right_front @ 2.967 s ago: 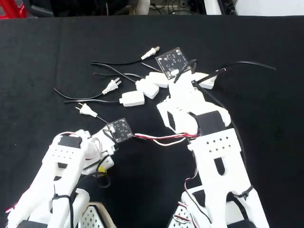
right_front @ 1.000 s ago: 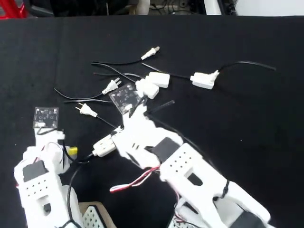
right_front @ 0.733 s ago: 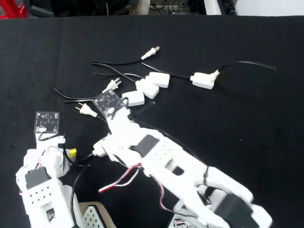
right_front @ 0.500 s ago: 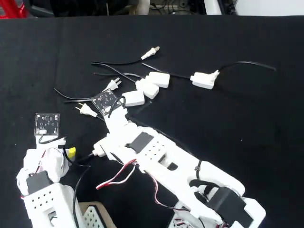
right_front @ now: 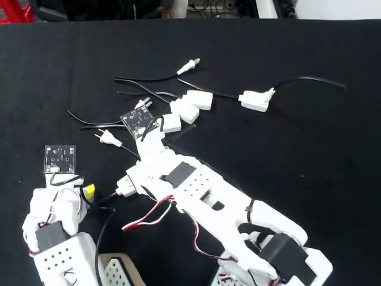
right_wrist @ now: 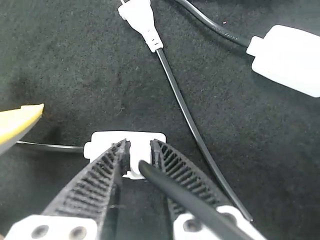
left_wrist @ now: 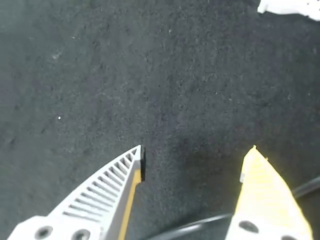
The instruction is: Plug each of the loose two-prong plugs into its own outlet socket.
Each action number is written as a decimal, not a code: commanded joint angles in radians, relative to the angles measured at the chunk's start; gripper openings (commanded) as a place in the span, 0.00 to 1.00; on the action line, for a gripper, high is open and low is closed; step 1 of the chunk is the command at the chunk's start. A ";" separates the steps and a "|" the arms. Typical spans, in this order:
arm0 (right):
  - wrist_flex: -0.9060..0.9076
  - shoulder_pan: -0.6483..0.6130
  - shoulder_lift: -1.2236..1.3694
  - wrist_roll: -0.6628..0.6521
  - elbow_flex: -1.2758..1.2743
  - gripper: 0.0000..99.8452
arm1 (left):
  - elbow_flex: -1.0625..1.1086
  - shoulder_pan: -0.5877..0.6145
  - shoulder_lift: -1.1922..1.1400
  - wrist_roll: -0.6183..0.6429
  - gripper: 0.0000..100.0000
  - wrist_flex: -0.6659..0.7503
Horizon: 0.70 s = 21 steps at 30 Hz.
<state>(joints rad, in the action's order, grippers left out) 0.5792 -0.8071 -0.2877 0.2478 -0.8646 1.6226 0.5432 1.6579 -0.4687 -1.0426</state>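
Your table (right_front: 309, 149) is covered in black cloth. Past its far edge the room is dim clutter that is hard to make out.

Your right end effector (right_wrist: 138, 150) is clamped on a white plug at a white socket (right_wrist: 102, 142), down at the cloth, though you can't tell whether it rests there or hangs just above. The socket's black cable (right_wrist: 50, 146) runs toward the left end effector (left_wrist: 196, 150), whose fingers stand apart over bare cloth just beside that socket.

Beyond the white socket a plug (right_front: 108, 139) lies near. A second plug (right_front: 143, 105) farther on is partly covered by the right arm's square circuit board (right_front: 137, 121). A third plug (right_front: 189, 64) lies well beyond.

Three more sockets (right_front: 199, 99) sit in a close row past the white socket, the nearest cut off by the arm. A lone socket (right_front: 254, 101) lies apart from them. The white socket's holes are hidden from you.
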 commanded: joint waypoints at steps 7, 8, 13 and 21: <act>0.028 0.055 0.002 0.012 -0.007 0.01 | 0.007 0.002 0.054 -0.011 0.31 -0.031; 0.032 0.063 0.002 0.012 -0.007 0.01 | 0.007 0.002 0.057 -0.011 0.31 -0.031; 0.031 0.072 0.004 0.012 -0.016 0.01 | 0.012 0.002 0.072 -0.011 0.31 -0.034; -0.012 -0.044 0.111 -0.020 -0.001 0.01 | 0.012 0.002 0.074 -0.011 0.31 -0.034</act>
<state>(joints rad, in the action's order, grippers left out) 0.5746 -0.7887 -0.2493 0.2524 -0.8815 1.6410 0.5432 1.7254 -0.4687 -1.0733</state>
